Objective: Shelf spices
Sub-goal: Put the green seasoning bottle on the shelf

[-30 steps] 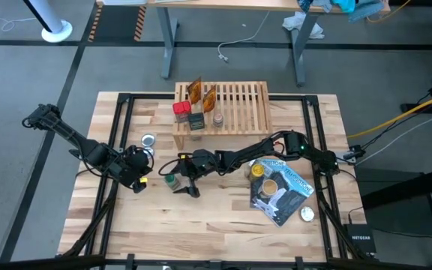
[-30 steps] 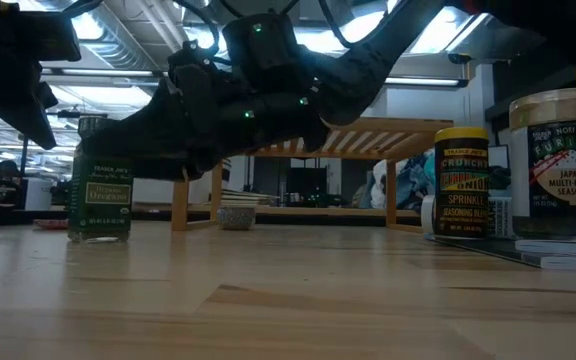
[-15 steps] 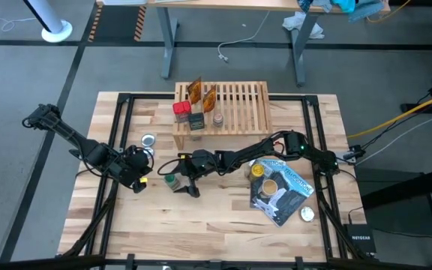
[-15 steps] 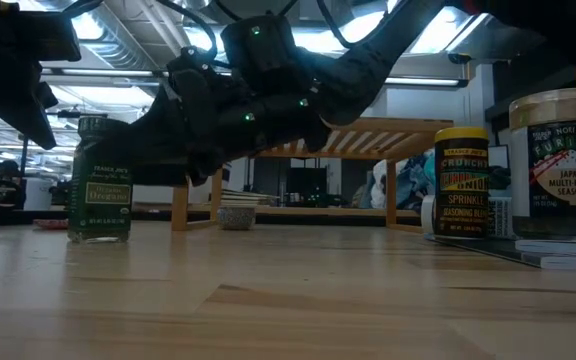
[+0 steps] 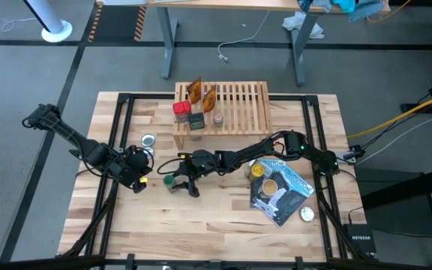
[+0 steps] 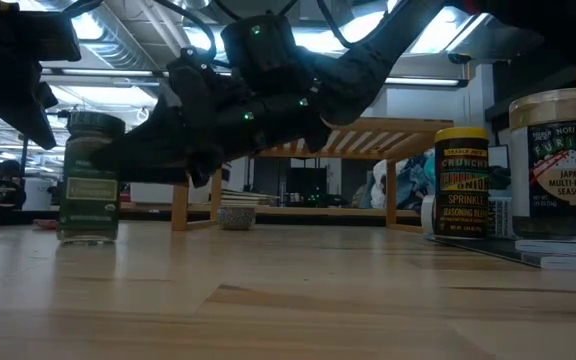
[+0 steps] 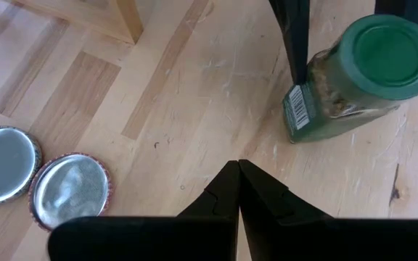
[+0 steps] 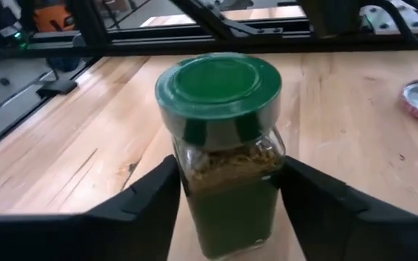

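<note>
A green-capped spice jar [image 8: 223, 145] stands upright on the table left of centre, and also shows in the high view [image 5: 171, 181]. My right gripper [image 5: 175, 183] reaches in from the table's right and is shut on it. To the jar's left, my left gripper [image 5: 139, 181] waits shut with nothing in it [image 7: 238, 170]. The shelf [image 5: 235, 101] stands at the far middle. It carries a red-capped jar [image 5: 180, 109], a dark tin [image 5: 196, 120], a tan-capped jar [image 5: 217, 118] and two orange packets [image 5: 199, 93]. My right gripper pinches the jar's glass body just under the cap [image 8: 183, 170], one finger [image 8: 147, 199] on each side. The fingers come nearly level from the table's right. The jar stays upright with its base [image 6: 88, 238] on the table.
Two flat silver discs [image 7: 38, 177] lie near my left gripper. At the right, a blue-and-black pouch [image 5: 287, 191] bears a yellow-capped jar [image 6: 461, 180] and another jar [image 6: 568, 165]. A further disc [image 5: 307, 214] lies by its near corner.
My right gripper's fingers have closed in onto the green-capped jar without the hand moving. The jar has shifted a little toward the table's left and turned about, its base staying on the table.
</note>
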